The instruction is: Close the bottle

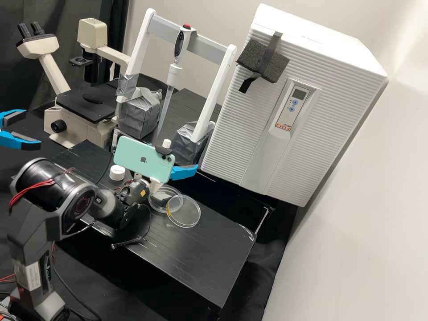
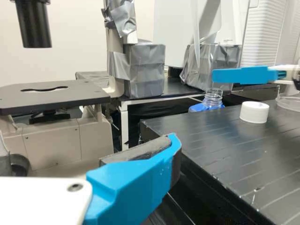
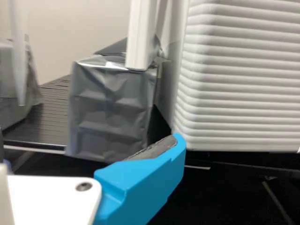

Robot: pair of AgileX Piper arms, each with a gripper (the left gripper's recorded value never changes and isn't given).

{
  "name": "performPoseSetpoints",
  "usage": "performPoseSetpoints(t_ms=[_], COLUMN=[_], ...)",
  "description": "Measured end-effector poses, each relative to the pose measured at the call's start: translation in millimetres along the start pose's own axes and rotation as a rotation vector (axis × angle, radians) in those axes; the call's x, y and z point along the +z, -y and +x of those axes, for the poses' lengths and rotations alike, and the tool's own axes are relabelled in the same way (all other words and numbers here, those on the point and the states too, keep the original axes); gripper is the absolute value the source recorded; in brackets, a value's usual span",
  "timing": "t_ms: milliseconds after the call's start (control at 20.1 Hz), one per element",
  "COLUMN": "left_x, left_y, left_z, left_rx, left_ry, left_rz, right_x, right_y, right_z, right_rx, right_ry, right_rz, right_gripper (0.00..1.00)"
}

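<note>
High view is showing the left gripper [image 1: 31, 128] hanging at the far left edge beside the microscope [image 1: 76, 102], jaws spreading wide and holding nothing. The right gripper [image 1: 186, 170] is sitting at the back edge of the black bench [image 1: 200, 254], behind a mint phone [image 1: 142, 158] riding on that arm; its jaws are standing wide open. Left wrist view is showing the clear bottle [image 2: 214, 98] standing upright near the right gripper, just past the bench edge and in front of a tape-wrapped stand foot [image 2: 208, 63], its neck showing bare. The white cap [image 2: 254, 111] is lying on the bench near the bottle, not touching it. Two petri dishes [image 1: 183, 211] are overlapping on the bench beside the arm.
</note>
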Motion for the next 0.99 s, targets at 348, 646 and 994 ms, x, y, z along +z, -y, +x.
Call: performPoseSetpoints(t_ms=[348,646,994], left_x=[0.7,0.8,2.3], left_y=[0.4,0.3,0.7], left_z=[3.2,5.6,6.0], left_rx=[-0.004,-0.006,-0.008], left_ry=[0.012,0.019,0.027], left_rz=[-0.001,-0.001,-0.001], right_x=[-15.8,-7.9,4.0], right_y=[-8.9,11.9,13.9], right_z=[-48,-77,-95], right_rx=[-0.011,-0.202,-0.279], right_ry=[-0.227,-0.316,-0.305], right_rz=[0.000,-0.067,-0.109], right_gripper=[1.00,1.00,1.00])
